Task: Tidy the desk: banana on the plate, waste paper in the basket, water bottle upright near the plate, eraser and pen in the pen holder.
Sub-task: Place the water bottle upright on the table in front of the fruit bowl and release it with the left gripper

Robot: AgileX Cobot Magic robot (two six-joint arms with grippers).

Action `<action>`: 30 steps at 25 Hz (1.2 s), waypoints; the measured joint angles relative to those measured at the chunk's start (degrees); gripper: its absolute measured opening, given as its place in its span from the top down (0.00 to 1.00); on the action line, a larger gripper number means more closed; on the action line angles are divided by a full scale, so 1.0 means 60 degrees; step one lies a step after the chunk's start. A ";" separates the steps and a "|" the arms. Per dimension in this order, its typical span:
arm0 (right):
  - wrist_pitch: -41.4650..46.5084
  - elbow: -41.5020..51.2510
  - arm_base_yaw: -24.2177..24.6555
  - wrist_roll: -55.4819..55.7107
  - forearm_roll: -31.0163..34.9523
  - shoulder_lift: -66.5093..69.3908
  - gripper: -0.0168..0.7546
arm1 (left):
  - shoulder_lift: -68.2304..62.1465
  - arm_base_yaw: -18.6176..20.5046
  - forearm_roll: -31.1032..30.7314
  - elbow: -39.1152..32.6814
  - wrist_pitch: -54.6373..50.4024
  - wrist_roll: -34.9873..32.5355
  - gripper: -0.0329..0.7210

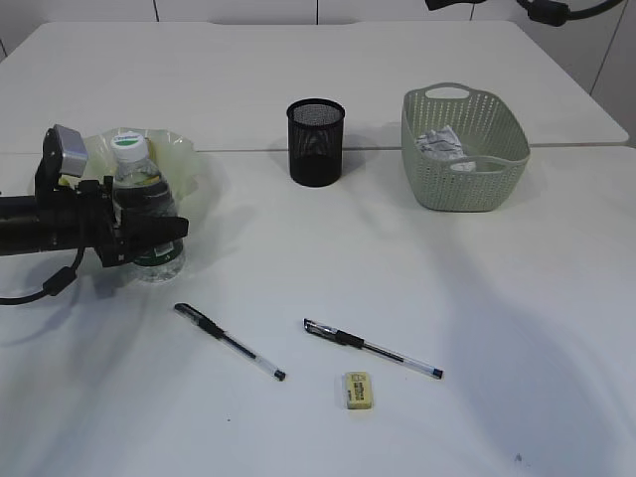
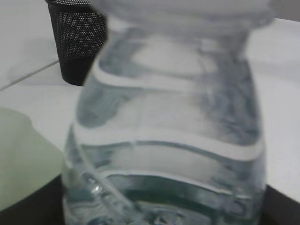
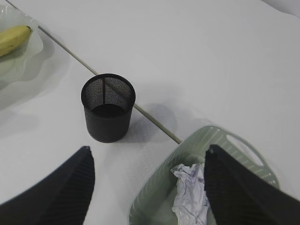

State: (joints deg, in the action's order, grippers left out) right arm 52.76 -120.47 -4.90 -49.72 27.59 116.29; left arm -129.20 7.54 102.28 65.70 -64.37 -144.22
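The water bottle (image 1: 146,204) stands upright beside the pale green plate (image 1: 184,154). My left gripper (image 1: 149,231) reaches in from the left with a finger on each side of the bottle; the bottle (image 2: 168,140) fills the left wrist view, so whether the jaws press it is unclear. The banana (image 3: 13,40) lies on the plate (image 3: 33,47). Waste paper (image 3: 192,194) sits in the basket (image 1: 462,149), under my open, empty right gripper (image 3: 150,187). Two pens (image 1: 231,343) (image 1: 373,348) and the yellow eraser (image 1: 358,390) lie on the table in front of the black mesh pen holder (image 1: 316,141).
The white table has a seam (image 1: 248,150) running across behind the pen holder and the basket. The right arm (image 1: 547,12) shows only at the top edge of the exterior view. The left arm's cable (image 1: 45,288) trails over the table at the left.
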 joint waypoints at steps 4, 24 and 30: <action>0.0000 0.0000 0.0000 0.0000 0.0000 0.0000 0.28 | 0.0000 0.0000 0.0000 0.0000 -0.0021 0.0192 0.29; -0.0009 0.0000 0.0000 0.0000 -0.0052 0.0000 0.28 | 0.0474 0.0131 0.0000 0.0019 -0.0192 0.1448 0.20; -0.0009 0.0000 0.0000 0.0000 -0.0052 0.0000 0.28 | 0.0697 0.0131 0.0000 0.0039 -0.0198 0.1491 0.20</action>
State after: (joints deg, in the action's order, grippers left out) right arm 52.71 -120.47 -4.90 -49.72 27.27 116.29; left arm -125.02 8.33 102.28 65.93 -65.56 -135.27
